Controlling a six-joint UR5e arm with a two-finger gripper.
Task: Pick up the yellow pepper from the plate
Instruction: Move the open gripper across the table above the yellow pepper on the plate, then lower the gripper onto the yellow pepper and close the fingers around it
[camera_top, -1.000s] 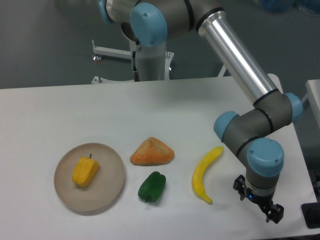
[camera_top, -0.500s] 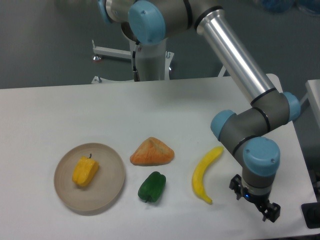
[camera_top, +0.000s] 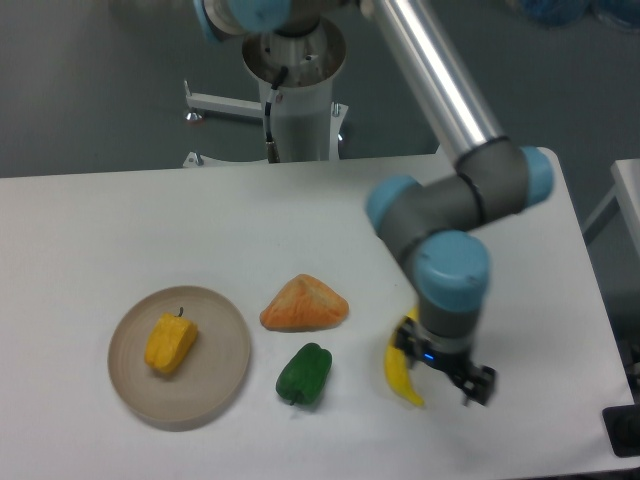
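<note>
Okay, here's how we read it, biggest stuff first.

Desk (camera_top: 120, 215): white, everything sits on it, and the arm reaches in from the back.

Arm: big grey and blue thing, wrist hanging low over the right half of the desk, partly covering the banana (camera_top: 399, 375).

Plate (camera_top: 215, 375): beige round dish with a raised rim, front left, well apart from the claw.

Orange wedge thing (camera_top: 304, 304): between plate and banana, no idea what food it's meant to be.

Claw (camera_top: 470, 383): sits just right of the banana's lower end. It's blurry and seen at an awkward angle, but we can tell the fingers are spread apart. We see nothing held in it.

Green pepper (camera_top: 304, 373): just right of the plate, not our target.

Yellow pepper (camera_top: 170, 342): lying inside the plate, a bit left of centre, dark stem pointing up and back. Not touched yet.

Handling guess: we'd say a light, stiff toy, probably smooth plastic, so a bit slippery and likely to squirt out of a lopsided pinch.

Where to grab: we'd come straight down and close across the blocky body at its widest part, not the stem, keeping the fingers off the rim.
</note>
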